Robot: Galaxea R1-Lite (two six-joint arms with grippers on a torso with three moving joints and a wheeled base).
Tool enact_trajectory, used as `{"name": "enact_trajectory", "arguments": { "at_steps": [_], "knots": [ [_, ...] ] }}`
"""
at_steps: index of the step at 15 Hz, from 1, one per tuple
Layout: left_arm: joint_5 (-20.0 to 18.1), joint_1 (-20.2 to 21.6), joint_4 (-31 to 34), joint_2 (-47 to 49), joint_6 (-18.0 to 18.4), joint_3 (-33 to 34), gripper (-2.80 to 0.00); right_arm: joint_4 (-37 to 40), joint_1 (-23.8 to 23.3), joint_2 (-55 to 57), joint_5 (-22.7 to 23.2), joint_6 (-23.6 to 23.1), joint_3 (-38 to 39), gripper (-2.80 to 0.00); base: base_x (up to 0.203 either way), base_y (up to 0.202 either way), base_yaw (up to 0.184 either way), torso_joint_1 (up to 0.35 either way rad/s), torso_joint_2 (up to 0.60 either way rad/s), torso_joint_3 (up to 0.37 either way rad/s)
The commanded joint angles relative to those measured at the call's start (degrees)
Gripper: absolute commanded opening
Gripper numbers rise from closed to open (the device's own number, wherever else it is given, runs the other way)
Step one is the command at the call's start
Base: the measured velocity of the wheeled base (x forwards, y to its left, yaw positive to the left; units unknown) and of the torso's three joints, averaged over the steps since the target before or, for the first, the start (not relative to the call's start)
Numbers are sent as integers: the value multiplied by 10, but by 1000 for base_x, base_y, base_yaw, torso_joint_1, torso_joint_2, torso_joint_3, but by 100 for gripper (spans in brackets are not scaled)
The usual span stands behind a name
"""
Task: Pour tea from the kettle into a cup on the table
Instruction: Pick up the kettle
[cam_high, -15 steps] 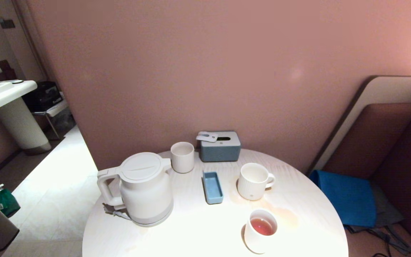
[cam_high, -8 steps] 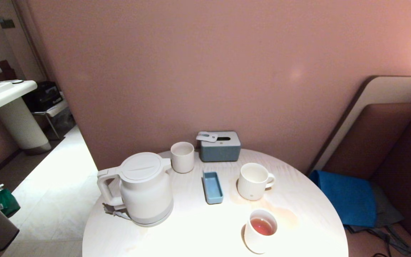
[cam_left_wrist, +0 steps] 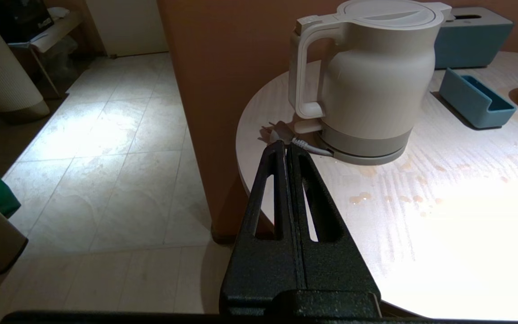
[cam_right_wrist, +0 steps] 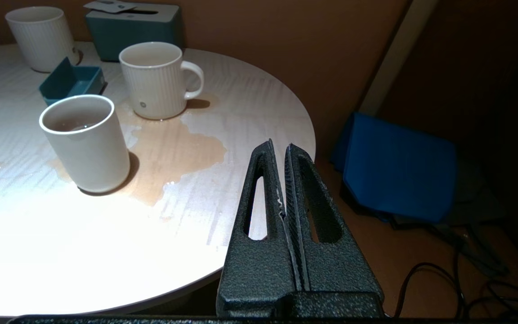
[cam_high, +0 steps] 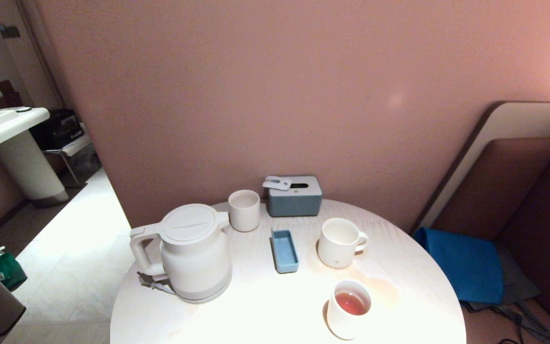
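— On the tabletop (cam_high: 265, 310), what's where?
— Kettle (cam_high: 194, 253) upright at the left, ribbed cup (cam_high: 338, 242) right of the blue tray (cam_high: 284, 250), spilled tea (cam_right_wrist: 169, 153) pooled beside it.
— Pincers?
— Left pincer (cam_left_wrist: 286, 146) pressed together, empty, near the kettle's cord; right pincer (cam_right_wrist: 278, 148) pressed together, empty, at the tabletop edge.
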Motion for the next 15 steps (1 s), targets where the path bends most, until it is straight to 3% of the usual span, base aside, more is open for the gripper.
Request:
{"name": "enact_trajectory", "arguments": {
  "at_steps": [1, 15],
  "knots": [
    [0, 0, -1, 0, 1, 0, -280, 0, 0, 1, 0, -1, 0, -280, 0, 0, 0, 0, 0, 0],
    [-1, 0, -1, 0, 1, 0, -280, 0, 0, 1, 0, -1, 0, -280, 0, 0, 0, 0, 0, 0]
  ]
}}
